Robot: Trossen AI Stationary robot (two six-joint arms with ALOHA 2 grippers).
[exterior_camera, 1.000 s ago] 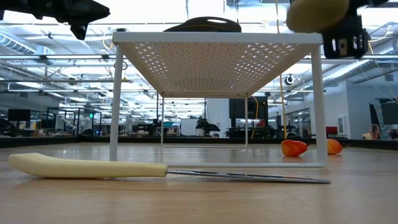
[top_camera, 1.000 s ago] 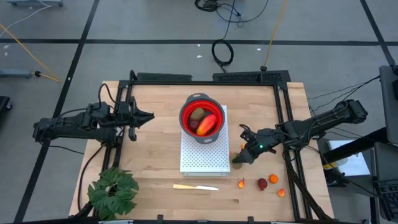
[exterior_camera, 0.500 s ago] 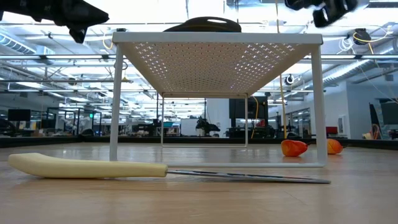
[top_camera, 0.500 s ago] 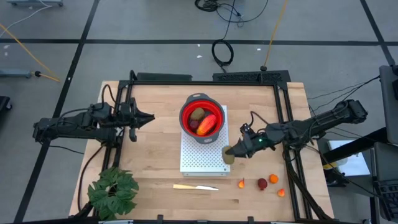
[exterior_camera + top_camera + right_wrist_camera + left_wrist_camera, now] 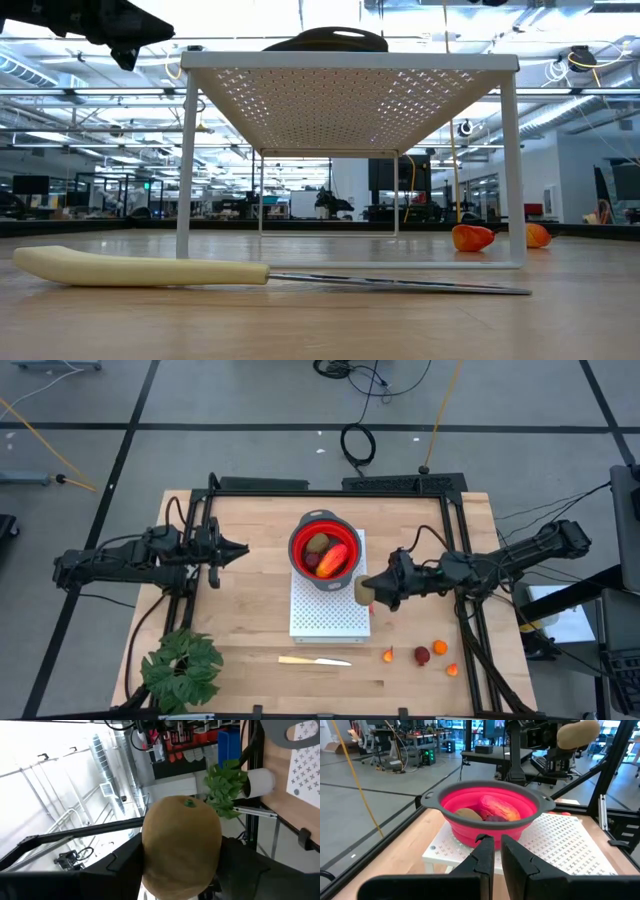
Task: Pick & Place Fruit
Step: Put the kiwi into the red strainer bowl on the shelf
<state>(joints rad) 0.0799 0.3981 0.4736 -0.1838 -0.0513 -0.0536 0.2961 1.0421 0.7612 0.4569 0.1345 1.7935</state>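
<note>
An olive-brown oval fruit (image 5: 363, 591) hangs in the air by the right edge of the white perforated rack (image 5: 325, 618), with my right gripper (image 5: 368, 591) shut on it. The red bowl (image 5: 322, 550) stands on the rack's far end. It holds a red-orange oblong (image 5: 500, 809), an olive-brown oval (image 5: 466, 813) and a dark red piece (image 5: 495, 818). A dark red ball (image 5: 422, 655) and small orange bits (image 5: 440, 647) lie on the table's near right. My left gripper (image 5: 235, 547) waits shut to the left of the bowl. My right gripper pinches the oval fruit by its two long sides (image 5: 150, 850) between its two fingers (image 5: 122, 867). The fingers reach about level from the table's right side. The fruit is lifted clear, and its green-dotted end (image 5: 189, 803) points to the table's far side.
A pale yellow knife (image 5: 314, 660) lies near the front edge, and a green plant (image 5: 182, 668) stands at the near left corner. Black frame rails (image 5: 455, 560) run along the table's sides and far edge.
My right gripper has risen with the oval fruit and gone left toward the rack and bowl. It has tipped from pointing down to about level and has rolled. The fruit has left the low view through its top.
</note>
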